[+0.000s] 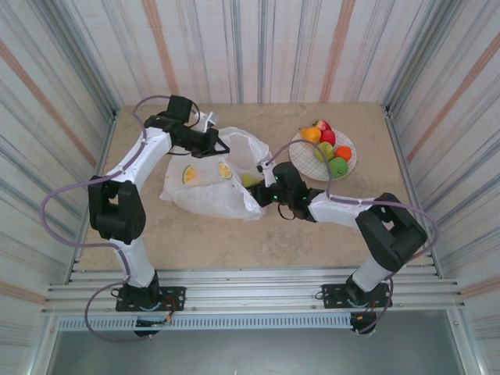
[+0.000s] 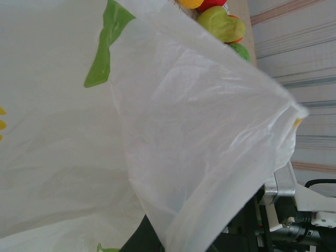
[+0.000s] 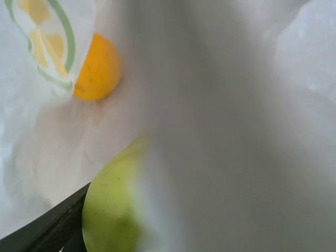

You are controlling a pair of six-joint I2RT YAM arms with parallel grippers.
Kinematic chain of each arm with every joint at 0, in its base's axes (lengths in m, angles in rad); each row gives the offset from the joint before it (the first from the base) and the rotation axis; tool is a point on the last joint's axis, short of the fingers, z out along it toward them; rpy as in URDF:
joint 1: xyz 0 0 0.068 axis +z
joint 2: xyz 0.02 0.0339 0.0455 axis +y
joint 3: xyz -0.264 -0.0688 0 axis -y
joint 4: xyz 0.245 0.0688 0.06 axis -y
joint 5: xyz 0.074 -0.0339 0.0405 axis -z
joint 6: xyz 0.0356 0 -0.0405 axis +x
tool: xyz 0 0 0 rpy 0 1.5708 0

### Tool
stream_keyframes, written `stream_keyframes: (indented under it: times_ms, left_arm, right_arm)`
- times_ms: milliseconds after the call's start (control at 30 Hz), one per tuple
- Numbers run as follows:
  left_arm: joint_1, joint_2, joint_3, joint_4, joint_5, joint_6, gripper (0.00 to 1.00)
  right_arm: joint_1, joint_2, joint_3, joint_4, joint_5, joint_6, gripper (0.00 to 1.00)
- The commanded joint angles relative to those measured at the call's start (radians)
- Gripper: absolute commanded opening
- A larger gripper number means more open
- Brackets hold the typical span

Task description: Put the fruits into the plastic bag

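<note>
Beige table (image 1: 234,242), plastic bag (image 1: 203,191) mid-left, plate (image 1: 352,150) w/ fruits (image 1: 328,148) far right

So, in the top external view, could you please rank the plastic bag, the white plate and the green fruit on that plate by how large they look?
Largest to smallest:
1. plastic bag
2. white plate
3. green fruit, clearly smallest

Two slim arms, left arm (image 1: 134,164) and right arm (image 1: 344,209): white shells on the links, bulky black housings at the joints. Thin lilac cable (image 1: 48,209) in loose loops alongside each. Black bolted base plates (image 1: 145,298) near the bottom of the top view. Matte black finger (image 3: 47,231) at lower left of the right wrist view. Silver bracket (image 2: 281,190) at lower right of the left wrist view.
</note>
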Motion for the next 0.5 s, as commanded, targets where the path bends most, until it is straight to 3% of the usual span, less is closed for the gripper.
stream_keyframes:
  times_ms: [0,300,467]
  left_arm:
    - [-0.013,-0.051,-0.009,0.003,0.029,-0.008,0.0]
    - [-0.02,-0.046,-0.013,0.013,0.045,-0.02,0.0]
    - [-0.022,-0.04,-0.017,0.018,0.054,-0.028,0.0]
  right_arm:
    - [0.005,0.058,0.058,0.112,0.106,0.066,0.69]
    - [0.062,0.216,0.213,0.029,0.321,0.324,0.71]
    - [0.075,0.27,0.275,-0.02,0.309,0.467,0.74]
